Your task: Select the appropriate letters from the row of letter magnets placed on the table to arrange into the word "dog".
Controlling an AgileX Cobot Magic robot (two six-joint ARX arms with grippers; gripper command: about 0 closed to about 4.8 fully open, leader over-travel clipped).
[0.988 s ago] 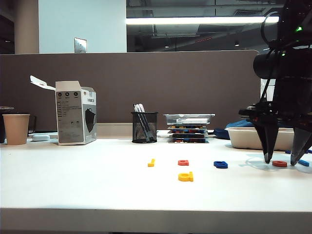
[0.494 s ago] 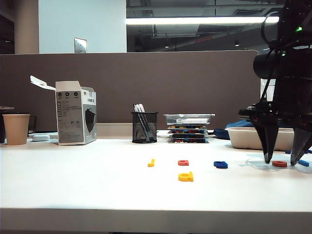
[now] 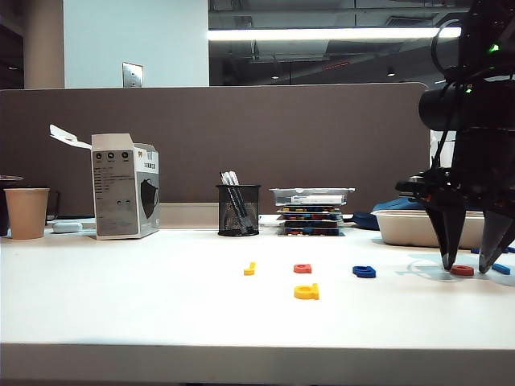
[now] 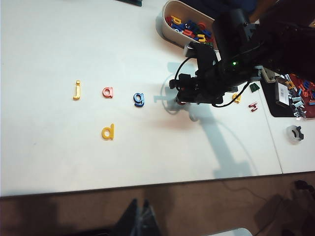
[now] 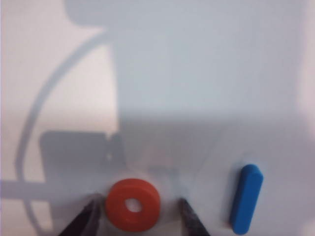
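Observation:
The red ring "o" (image 5: 133,205) lies flat on the white table (image 3: 161,305) at the right end of the row. My right gripper (image 5: 141,216) points down over it, open, one finger close to its side and the other a small gap away; the same gripper (image 3: 465,268) shows at the exterior view's right. The yellow "d" (image 3: 306,291) lies alone in front of the row. The dark blue "g" (image 3: 364,272) sits in the row, left of the "o". My left gripper (image 4: 141,206) is shut and empty, held high off the table's front edge.
A yellow "j" (image 3: 250,268) and a small red letter (image 3: 302,268) also lie in the row, and a blue stick letter (image 5: 246,198) lies beside the "o". Behind stand a mesh pen cup (image 3: 238,210), stacked trays (image 3: 311,211), a white tray (image 3: 410,227), a box (image 3: 125,186) and a paper cup (image 3: 26,212).
My right gripper's fingers have drawn closer together around the red "o". The arm itself has stayed in place and no letter has moved.

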